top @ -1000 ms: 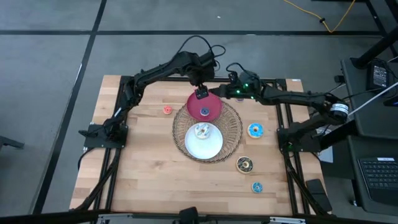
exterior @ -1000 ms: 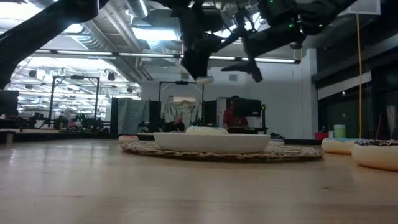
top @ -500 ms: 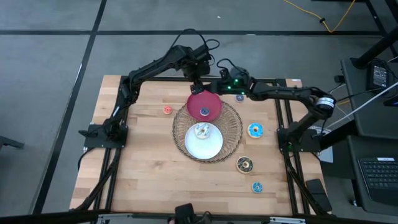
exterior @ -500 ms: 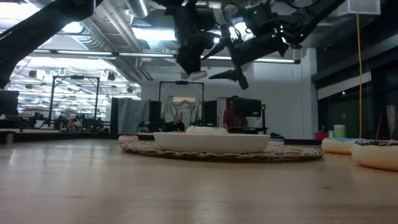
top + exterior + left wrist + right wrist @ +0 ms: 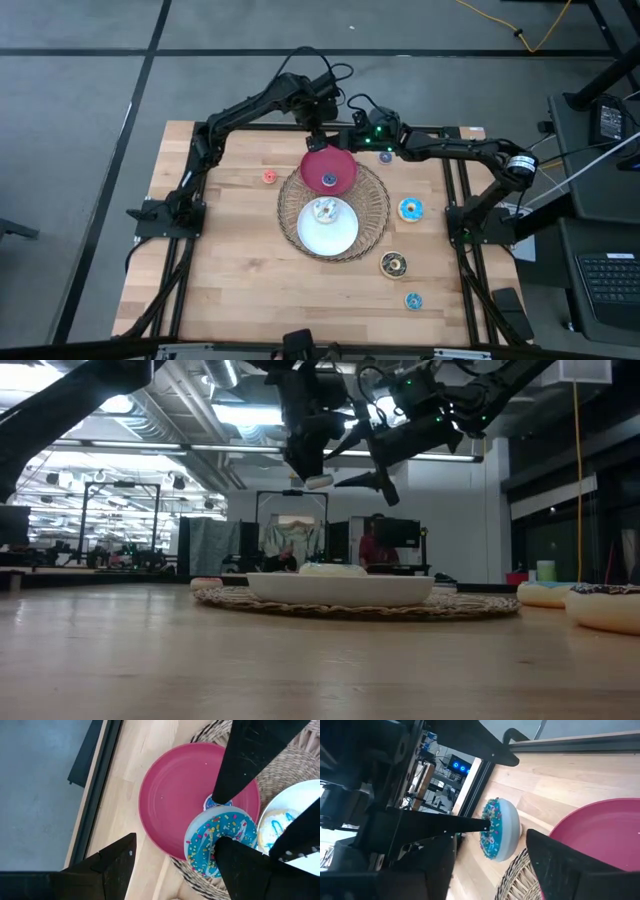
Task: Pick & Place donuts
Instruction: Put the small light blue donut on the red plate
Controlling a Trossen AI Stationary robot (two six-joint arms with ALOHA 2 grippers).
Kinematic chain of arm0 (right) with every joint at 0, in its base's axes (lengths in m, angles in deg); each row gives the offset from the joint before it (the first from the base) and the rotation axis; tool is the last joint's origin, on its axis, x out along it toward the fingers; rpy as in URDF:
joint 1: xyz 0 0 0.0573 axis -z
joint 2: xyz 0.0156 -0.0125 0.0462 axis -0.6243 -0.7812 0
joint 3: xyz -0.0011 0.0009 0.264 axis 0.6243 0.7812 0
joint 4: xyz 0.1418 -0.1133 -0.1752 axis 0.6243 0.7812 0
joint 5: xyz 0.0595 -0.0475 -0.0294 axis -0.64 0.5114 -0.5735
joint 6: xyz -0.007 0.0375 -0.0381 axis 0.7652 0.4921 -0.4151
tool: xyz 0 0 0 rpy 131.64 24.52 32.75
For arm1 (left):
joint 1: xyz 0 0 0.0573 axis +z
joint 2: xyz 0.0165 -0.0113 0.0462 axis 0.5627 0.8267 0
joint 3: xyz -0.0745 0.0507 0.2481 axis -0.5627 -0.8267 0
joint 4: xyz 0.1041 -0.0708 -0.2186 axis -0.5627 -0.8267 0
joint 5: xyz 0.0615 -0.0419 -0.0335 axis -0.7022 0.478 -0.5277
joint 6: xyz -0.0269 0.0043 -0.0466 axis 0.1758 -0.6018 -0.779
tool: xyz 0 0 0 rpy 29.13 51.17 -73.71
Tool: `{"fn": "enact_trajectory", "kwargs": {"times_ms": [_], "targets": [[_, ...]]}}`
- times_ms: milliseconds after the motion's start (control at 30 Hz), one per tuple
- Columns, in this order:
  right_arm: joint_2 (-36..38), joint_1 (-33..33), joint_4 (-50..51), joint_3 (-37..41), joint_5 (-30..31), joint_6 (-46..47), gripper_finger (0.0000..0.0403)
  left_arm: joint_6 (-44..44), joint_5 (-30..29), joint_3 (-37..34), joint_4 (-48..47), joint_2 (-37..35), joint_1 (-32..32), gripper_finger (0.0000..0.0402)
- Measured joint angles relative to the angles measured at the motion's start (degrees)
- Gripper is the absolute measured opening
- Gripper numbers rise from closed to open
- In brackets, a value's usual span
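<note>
A: Left gripper [image 5: 223, 826]?
B: Holding a blue sprinkled donut [image 5: 210, 842], one fingertip in its hole and the other finger clear of it, up in the air.

A: What's under it?
B: Red plate [image 5: 318, 160] right below, near its far rim. One small blue donut [image 5: 329, 180] lies on that plate, a bit nearer to us than the gripper. The plate sits on the far part of the wicker tray [image 5: 378, 205].

A: Right gripper [image 5: 346, 140]?
B: Just beside the left one, on its right, also raised. Fingers spread, that same donut between them. Its wrist camera looks straight at the held donut.

A: Farther out?
B: White plate [image 5: 330, 238] on the tray, past the red one toward us, with a white-iced donut [image 5: 324, 210] on it. On the bare table [image 5: 230, 270]: an orange-pink donut [image 5: 268, 177] off to the left gripper's left, and a tiny donut [image 5: 386, 157] near the right gripper, colour hard to tell. A blue donut [image 5: 410, 209] is right of the tray, a dark brown donut [image 5: 393, 263] beyond that toward us, and another blue donut [image 5: 413, 300] nearest the front edge.
</note>
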State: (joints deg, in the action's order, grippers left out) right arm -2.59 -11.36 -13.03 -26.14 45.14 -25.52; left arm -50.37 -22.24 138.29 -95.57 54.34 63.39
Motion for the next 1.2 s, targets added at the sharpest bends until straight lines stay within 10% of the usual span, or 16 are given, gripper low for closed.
{"fn": "enact_trajectory", "kwargs": {"times_ms": [833,1200], "targets": [[0.2,0.0,0.5,0.0,0.0,-1.7,0.0018,-1.2,3.3,0.0,0.5,0.1,-0.1,0.0258],[0.2,0.0,2.2,0.0,-0.3,-1.5,0.0006,-2.2,3.3,0.4,-1.4,-0.2,0.2,0.0258]]}}
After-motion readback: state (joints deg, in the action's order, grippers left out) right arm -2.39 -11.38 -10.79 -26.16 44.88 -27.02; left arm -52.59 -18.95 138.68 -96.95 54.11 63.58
